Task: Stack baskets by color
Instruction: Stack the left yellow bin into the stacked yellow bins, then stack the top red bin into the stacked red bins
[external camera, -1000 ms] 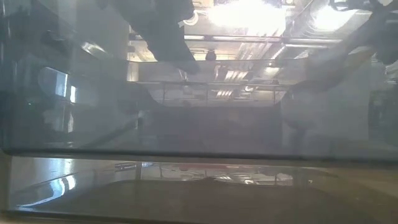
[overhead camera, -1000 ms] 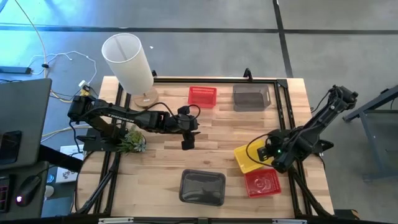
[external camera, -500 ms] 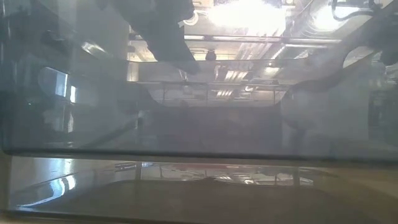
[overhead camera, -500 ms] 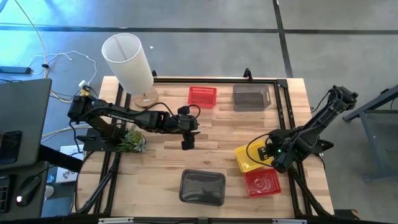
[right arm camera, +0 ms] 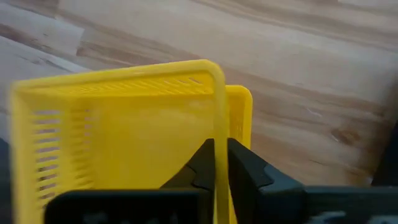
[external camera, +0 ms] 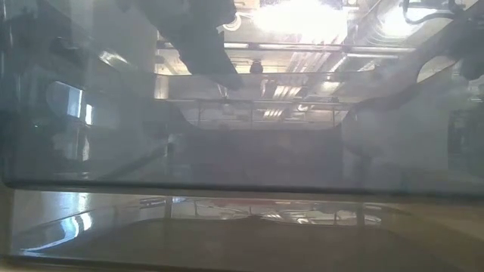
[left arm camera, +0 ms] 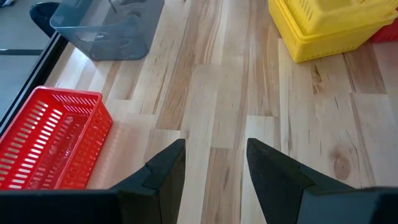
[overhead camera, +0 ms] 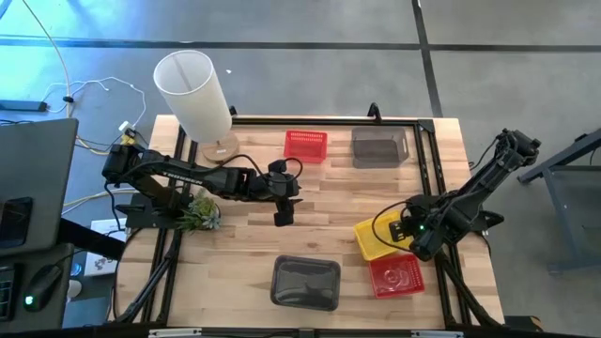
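Right wrist view: my right gripper [right arm camera: 219, 163] pinches the wall of the upper yellow basket [right arm camera: 118, 134], which sits nested in a second yellow one whose rim shows just behind it. Compared with a second ago, almost nothing has moved in the overhead picture; the only change I judge is that the pinch is just starting to slacken, the fingers still on the wall. I read this as the yellow stack [overhead camera: 378, 238] being set down, with release under way.

High view: the yellow stack lies at the table's right side, touching a red basket [overhead camera: 395, 275] nearer the front edge. Another red basket [overhead camera: 305, 145] and a grey basket [overhead camera: 380, 146] stand at the far edge; a second grey basket [overhead camera: 305, 282] sits front centre. My left gripper [overhead camera: 283, 214] waits mid-table, fingers apart and empty. Red and grey remain unpaired.
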Motion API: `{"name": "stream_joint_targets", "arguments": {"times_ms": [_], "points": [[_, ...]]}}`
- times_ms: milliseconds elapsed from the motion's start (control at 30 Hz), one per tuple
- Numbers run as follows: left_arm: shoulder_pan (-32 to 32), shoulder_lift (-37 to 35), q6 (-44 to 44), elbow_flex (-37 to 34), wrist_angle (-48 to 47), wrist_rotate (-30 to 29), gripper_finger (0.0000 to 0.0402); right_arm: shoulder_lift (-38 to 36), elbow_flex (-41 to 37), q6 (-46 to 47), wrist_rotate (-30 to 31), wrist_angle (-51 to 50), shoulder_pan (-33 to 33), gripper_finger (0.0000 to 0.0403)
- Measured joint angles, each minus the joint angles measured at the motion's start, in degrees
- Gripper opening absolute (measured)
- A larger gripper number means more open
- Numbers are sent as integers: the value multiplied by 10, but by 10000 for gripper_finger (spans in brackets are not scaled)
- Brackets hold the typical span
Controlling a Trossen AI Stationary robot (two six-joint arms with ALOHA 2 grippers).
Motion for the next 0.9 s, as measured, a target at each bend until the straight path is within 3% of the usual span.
{"name": "stream_joint_targets", "arguments": {"times_ms": [367, 900], "points": [[0, 0, 0, 0, -3, 0, 156, -2, 0, 13, 14, -5, 0, 102], [31, 0, 46, 0, -4, -31, 156, -7, 87, 8, 62, -102, 0, 84]]}}
